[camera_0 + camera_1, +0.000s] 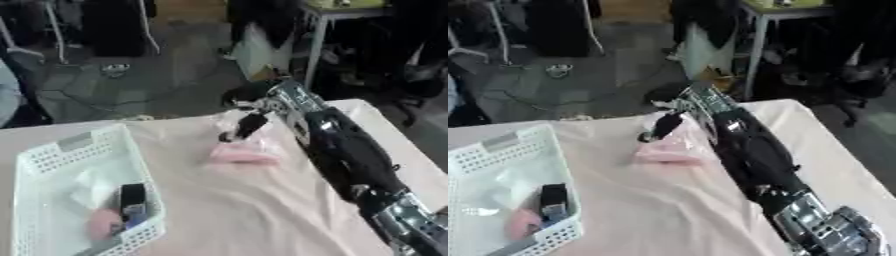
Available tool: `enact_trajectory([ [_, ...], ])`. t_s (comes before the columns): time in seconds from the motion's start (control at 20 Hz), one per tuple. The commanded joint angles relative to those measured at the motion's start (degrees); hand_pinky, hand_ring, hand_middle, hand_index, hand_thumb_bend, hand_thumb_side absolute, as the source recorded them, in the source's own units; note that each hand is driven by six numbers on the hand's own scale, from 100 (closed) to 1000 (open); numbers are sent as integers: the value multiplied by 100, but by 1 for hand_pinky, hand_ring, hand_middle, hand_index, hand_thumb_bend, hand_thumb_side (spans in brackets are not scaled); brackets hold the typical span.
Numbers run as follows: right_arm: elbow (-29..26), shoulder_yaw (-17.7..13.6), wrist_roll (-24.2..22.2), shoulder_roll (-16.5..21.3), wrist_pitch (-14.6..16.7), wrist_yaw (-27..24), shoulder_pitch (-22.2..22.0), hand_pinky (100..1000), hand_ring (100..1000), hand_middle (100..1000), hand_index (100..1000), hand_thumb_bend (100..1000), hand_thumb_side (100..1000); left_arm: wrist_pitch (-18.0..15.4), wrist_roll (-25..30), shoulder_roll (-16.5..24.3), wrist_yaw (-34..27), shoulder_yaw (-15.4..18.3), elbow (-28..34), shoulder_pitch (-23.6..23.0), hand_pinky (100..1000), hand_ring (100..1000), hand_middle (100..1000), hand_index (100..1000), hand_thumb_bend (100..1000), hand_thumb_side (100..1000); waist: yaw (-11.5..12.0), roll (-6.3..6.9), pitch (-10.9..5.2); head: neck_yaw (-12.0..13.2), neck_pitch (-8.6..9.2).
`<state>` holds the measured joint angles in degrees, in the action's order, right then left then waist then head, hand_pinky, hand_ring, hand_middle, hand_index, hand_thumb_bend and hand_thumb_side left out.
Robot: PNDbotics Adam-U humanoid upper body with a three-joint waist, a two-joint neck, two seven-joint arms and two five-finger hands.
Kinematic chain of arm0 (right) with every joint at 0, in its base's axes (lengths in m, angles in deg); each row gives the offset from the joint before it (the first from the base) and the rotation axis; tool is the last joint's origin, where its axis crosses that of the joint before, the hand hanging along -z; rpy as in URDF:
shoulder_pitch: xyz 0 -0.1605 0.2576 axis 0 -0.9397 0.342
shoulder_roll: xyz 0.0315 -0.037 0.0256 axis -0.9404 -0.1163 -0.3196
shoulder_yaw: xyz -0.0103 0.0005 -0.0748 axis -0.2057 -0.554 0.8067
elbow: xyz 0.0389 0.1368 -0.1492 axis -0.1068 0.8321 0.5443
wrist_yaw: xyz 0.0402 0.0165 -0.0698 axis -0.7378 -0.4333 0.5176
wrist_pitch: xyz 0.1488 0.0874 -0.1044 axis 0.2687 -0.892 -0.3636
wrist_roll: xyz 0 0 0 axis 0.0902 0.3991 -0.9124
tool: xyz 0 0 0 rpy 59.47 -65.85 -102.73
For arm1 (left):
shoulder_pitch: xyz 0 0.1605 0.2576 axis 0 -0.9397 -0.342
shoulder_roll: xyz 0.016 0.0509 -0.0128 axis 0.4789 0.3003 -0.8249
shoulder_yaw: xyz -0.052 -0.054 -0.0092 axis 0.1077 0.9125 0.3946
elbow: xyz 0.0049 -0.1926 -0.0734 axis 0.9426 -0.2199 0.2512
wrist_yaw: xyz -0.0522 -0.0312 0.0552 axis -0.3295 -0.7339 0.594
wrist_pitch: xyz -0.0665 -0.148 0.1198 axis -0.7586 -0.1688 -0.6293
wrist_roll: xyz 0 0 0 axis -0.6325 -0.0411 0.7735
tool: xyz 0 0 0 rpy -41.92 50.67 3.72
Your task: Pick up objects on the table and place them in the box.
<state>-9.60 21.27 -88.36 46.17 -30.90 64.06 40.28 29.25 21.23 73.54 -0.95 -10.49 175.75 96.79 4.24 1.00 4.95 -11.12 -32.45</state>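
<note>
The right hand (pixel 248 125) is reaching across the pink-clothed desk (pixel 262 210), its fingers open above a clear bag holding something pink (pixel 242 152). The white box (pixel 52 165) is sitting at the desk's left, holding a black item (pixel 132 195) and a pink object (pixel 103 224).

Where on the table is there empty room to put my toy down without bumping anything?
The widest bare cloth lies in front, between the white basket and the right arm. Another bare strip runs along the far edge, behind the basket. It is crowded around the pink packet, where the right hand hovers. The basket's near end holds a pink thing and a black thing.
</note>
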Motion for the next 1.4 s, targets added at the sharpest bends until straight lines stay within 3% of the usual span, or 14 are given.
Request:
enact_trajectory([
  [0.05,239,-105,193,-181,-105,484,47,1000,1000,1000,1000,614,695,10,24,17,-17,-13,76,94,838,932,816,888,100,851,-10,104,-155,17,109],
  [0.2,394,-173,288,-298,-160,727,-3,1000,1000,1000,1000,641,665,17,30,4,-24,-15,76,94,838,932,816,887,100,851,-11,127,-156,29,132],
  [0.25,439,-195,310,-331,-187,791,-15,1000,1000,1000,1000,707,643,20,31,0,-27,-15,76,94,838,932,816,887,100,851,-10,134,-155,23,140],
  [0.4,528,-237,362,-409,-244,921,-38,1000,1000,1000,1000,746,607,22,32,-14,-29,-17,76,96,839,932,816,887,100,851,-13,146,-147,-20,142],
  [0.45,535,-241,404,-423,-253,952,-46,1000,1000,1000,1000,756,647,23,32,-15,-30,-17,76,98,839,932,815,886,100,851,-14,151,-144,-26,135],
  [0.65,491,-243,914,-473,-250,931,-86,1000,1000,1000,1000,743,713,33,27,-25,-32,-16,76,98,840,932,815,884,100,850,-5,176,-120,-67,153],
  [1.0,551,-214,1542,-510,-486,1112,-68,1000,1000,1000,1000,730,706,47,36,-27,-24,-21,76,102,840,931,814,876,100,849,27,180,-121,-136,140],
  [1.05,549,-205,1542,-505,-563,1159,-44,1000,1000,1000,1000,663,741,51,41,-24,-17,-19,76,102,840,931,814,876,100,849,29,180,-125,-140,135],
  [1.1,518,-189,1468,-483,-715,1246,6,1000,1000,1000,1000,714,700,59,43,-17,-11,-17,76,93,840,931,814,874,100,849,18,176,-143,-134,116],
  [1.25,213,-114,1028,-468,-1014,1353,150,1000,1000,1000,1000,707,683,70,54,-14,-8,-20,76,85,840,931,814,873,100,849,-1,172,-168,-128,45],
  [1.35,-11,-38,740,-423,-1106,1442,228,1000,1000,1000,1000,665,663,73,61,-22,-10,-22,76,84,840,931,814,872,100,848,1,176,-170,-150,23],
  [1.4,-85,-4,624,-402,-1134,1528,256,1000,1000,1000,1000,596,612,70,62,-29,-12,-23,76,91,840,931,814,871,100,848,6,181,-165,-184,25],
])
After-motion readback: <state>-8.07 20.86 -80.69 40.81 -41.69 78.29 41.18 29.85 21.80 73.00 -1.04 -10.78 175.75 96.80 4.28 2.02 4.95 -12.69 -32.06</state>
